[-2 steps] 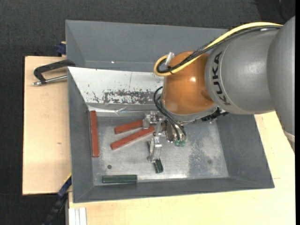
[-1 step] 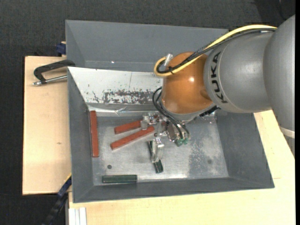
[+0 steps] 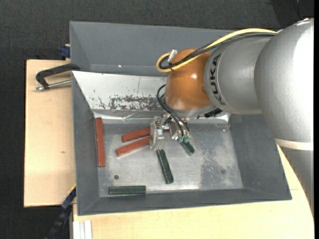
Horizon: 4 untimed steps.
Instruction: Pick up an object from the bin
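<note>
we log gripper (image 3: 169,132) just beside rt end of upper red stick (image 3: 135,135), long axis running left; grip state can't tell.

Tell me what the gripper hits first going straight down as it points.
Probably the nearer end of the lower red stick beneath the gripper, though depth is unclear.

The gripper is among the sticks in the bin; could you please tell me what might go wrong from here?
1. The gripper is at the close-set ends of the upper red bar and lower red bar; it might catch both or push one aside.
2. The short green piece and dark green bar lie right beside it and could get knocked.
</note>
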Motion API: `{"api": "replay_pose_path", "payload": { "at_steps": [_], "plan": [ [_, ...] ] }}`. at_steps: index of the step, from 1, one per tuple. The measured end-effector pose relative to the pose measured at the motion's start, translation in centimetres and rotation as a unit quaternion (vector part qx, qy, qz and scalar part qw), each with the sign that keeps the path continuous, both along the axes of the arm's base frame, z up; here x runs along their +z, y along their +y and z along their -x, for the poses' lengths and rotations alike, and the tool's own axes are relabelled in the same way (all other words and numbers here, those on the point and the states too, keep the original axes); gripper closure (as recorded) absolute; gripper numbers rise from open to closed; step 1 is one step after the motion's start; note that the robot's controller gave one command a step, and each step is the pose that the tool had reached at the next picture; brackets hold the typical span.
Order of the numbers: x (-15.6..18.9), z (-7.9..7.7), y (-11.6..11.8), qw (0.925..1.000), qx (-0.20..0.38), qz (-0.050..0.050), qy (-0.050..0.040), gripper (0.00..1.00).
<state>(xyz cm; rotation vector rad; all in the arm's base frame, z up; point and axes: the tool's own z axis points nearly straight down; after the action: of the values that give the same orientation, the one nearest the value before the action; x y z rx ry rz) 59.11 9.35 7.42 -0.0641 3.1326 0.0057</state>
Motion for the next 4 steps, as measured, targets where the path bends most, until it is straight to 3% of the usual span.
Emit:
{"api": "replay_pose_path", "payload": {
  "at_steps": [1,2,3,4],
  "plan": [
    [-0.3,0.2,-0.1,1.0,0.0,0.001,0.0029,0.0],
    [-0.3,0.2,-0.1,1.0,-0.001,0.001,0.0027,1.0],
    [-0.3,0.2,-0.1,1.0,-0.001,0.001,0.0027,1.0],
    [4.4,0.9,-0.5,1.0,-0.006,0.001,0.0048,1.0]
  ]
}}
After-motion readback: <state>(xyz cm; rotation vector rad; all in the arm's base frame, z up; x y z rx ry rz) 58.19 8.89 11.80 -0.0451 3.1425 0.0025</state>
